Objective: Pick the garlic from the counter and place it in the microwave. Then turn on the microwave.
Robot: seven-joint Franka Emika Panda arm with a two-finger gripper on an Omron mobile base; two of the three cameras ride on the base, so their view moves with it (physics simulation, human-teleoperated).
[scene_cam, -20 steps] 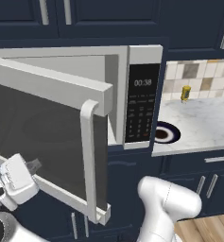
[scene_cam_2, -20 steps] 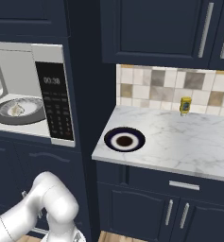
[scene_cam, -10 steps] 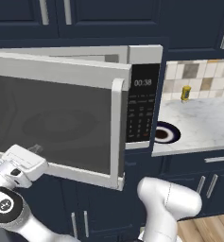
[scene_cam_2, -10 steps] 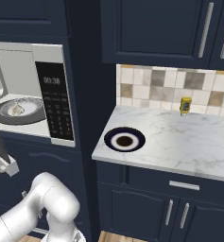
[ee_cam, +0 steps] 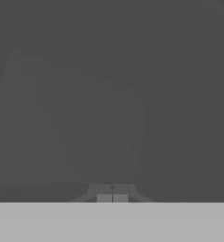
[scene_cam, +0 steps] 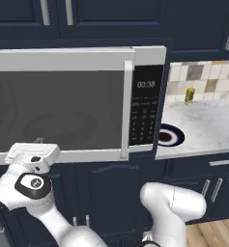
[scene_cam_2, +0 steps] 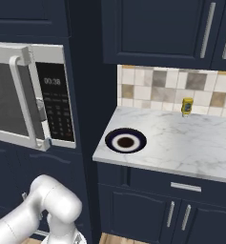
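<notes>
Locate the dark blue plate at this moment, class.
The dark blue plate lies on the counter at its left front corner, just right of the microwave; a small yellow jar stands behind by the backsplash.

Base views: evenly lit, sharp, no glare.
Surface [scene_cam_2: 181, 143]: bright; the cabinets [scene_cam_2: 157, 28] toward 12 o'clock stay dark.
Hand view: dim, grey, blurred against the microwave [scene_cam: 77, 106] door glass.
Shadows: soft, faint.
</notes>
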